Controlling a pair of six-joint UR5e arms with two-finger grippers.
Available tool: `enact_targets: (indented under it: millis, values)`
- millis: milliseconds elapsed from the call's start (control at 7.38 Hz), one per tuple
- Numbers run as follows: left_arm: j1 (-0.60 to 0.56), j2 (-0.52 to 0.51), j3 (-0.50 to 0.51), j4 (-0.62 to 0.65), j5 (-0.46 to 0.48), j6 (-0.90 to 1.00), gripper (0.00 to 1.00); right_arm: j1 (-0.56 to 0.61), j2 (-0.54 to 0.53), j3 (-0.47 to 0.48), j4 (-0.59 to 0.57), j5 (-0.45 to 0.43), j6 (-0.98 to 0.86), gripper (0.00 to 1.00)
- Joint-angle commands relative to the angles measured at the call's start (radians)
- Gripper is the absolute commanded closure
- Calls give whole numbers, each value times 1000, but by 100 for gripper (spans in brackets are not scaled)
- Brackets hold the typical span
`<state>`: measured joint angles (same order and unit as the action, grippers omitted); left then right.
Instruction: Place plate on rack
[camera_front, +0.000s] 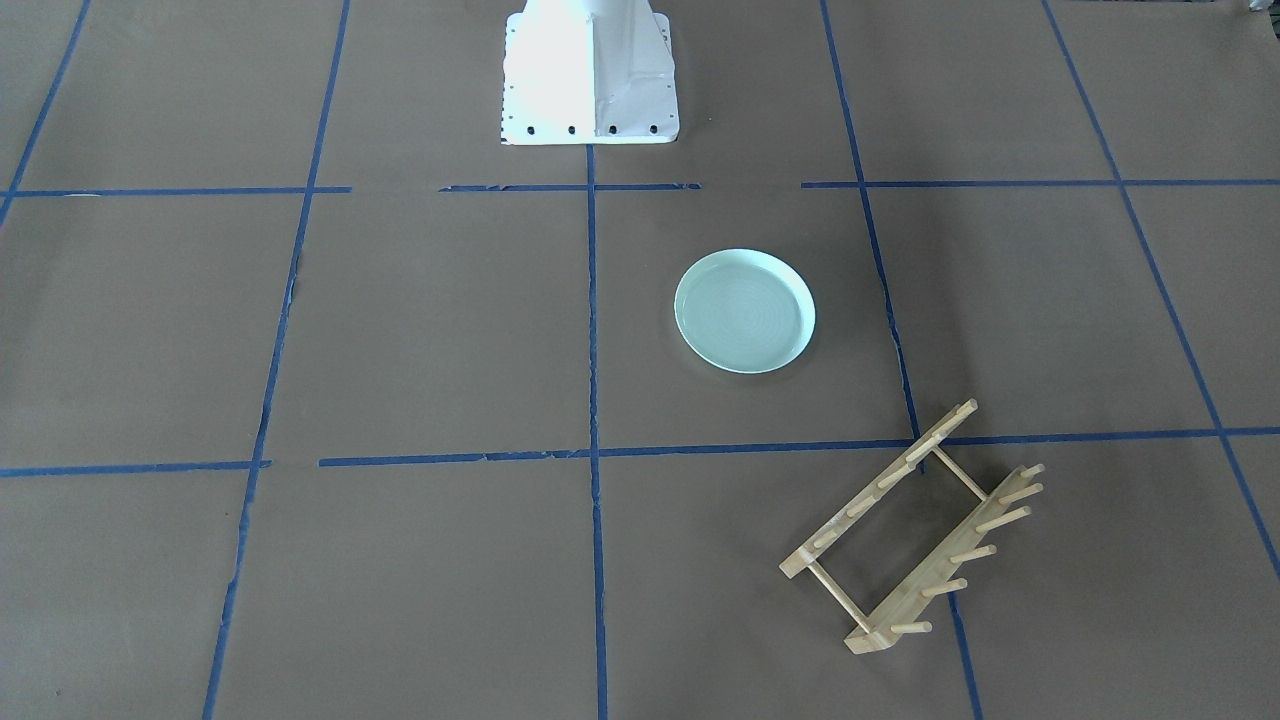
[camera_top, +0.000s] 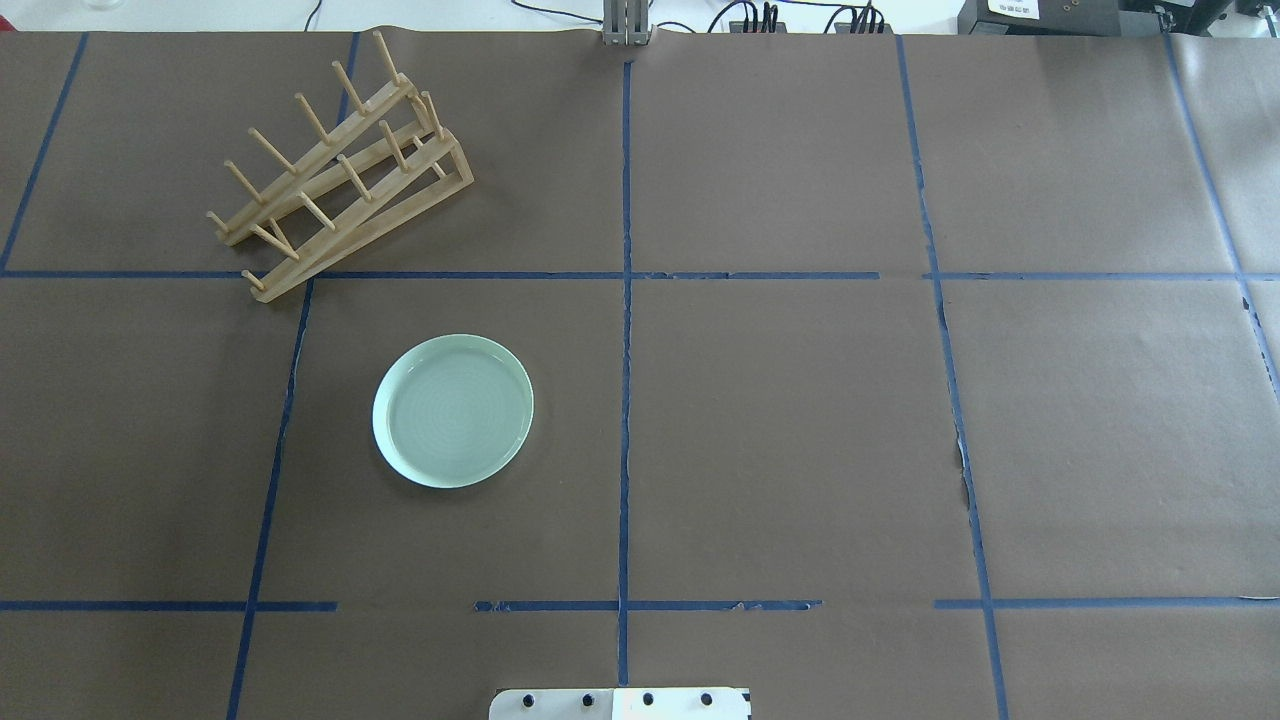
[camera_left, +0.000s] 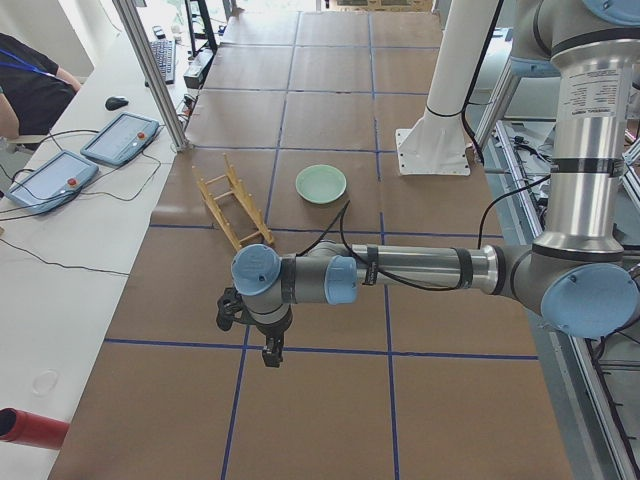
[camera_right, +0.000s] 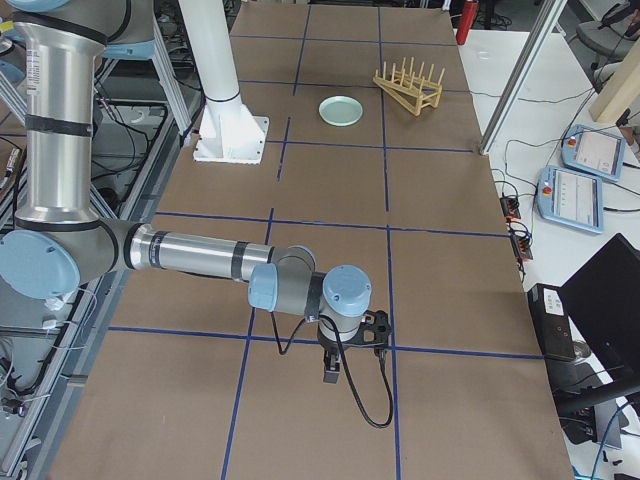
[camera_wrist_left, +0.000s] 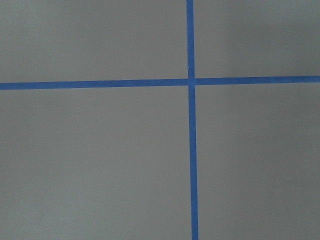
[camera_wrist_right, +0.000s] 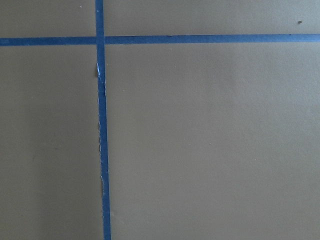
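The pale mint-green plate (camera_top: 453, 411) lies flat on the brown paper, left of the centre line; it also shows in the front view (camera_front: 745, 311) and in both side views (camera_left: 320, 184) (camera_right: 340, 110). The wooden rack (camera_top: 335, 165) (camera_front: 915, 530) (camera_left: 232, 205) (camera_right: 408, 85) stands empty at the far left, set at an angle, apart from the plate. My left gripper (camera_left: 270, 352) hangs over the table's left end, far from both. My right gripper (camera_right: 331, 372) hangs over the right end. Both show only in the side views, so I cannot tell whether they are open or shut.
The table is covered in brown paper with a grid of blue tape (camera_top: 625, 300). The white robot base (camera_front: 588, 75) stands at the near-middle edge. Both wrist views show only paper and tape crossings (camera_wrist_left: 190, 81) (camera_wrist_right: 99, 41). Teach pendants (camera_left: 120, 138) lie beyond the table.
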<state>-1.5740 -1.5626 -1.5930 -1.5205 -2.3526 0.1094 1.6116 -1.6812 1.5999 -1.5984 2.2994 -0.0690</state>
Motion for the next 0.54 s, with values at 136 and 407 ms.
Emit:
enact_targets:
  millis: [136,407]
  values:
    - [0,-5,-5,2,3,16,0,-1,0,0,0,0,0,0]
    - [2,-19,-127,0,1,0,0,-1,0,0,0,0,0,0]
